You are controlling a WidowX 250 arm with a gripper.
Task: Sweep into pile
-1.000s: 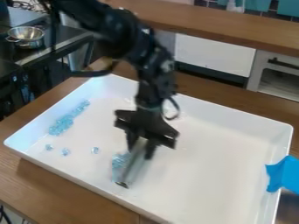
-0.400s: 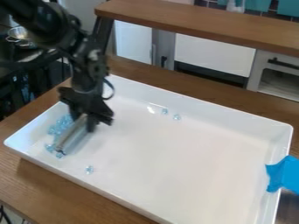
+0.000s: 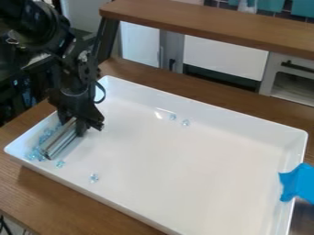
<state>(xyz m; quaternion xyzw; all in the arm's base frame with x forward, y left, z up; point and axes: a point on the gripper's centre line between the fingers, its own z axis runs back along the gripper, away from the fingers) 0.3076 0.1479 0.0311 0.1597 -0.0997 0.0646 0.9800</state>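
At the left end of the white tray (image 3: 184, 163), my gripper (image 3: 72, 126) hangs low, shut on a silvery metal cylinder-like sweeper (image 3: 58, 141) that lies slanted along the tray floor. Pale blue clear beads (image 3: 35, 153) are bunched between the sweeper and the tray's left wall, partly hidden by the sweeper and gripper. One small bead cluster (image 3: 60, 164) sits just right of the sweeper's lower end, and another bead (image 3: 94, 178) lies farther right near the front wall. Two separate beads (image 3: 185, 123) rest by the back wall.
Something blue (image 3: 297, 182) covers part of the tray's right rim. The tray stands on a wooden table (image 3: 73, 199). Behind it runs a raised wooden shelf (image 3: 215, 25), with white cabinets (image 3: 226, 57) beyond. Dark equipment stands at the upper left.
The arm and sweeper have moved left across the tray to its left end. Beads there are now pressed closer to the left wall, and the two by the back wall have come into view.
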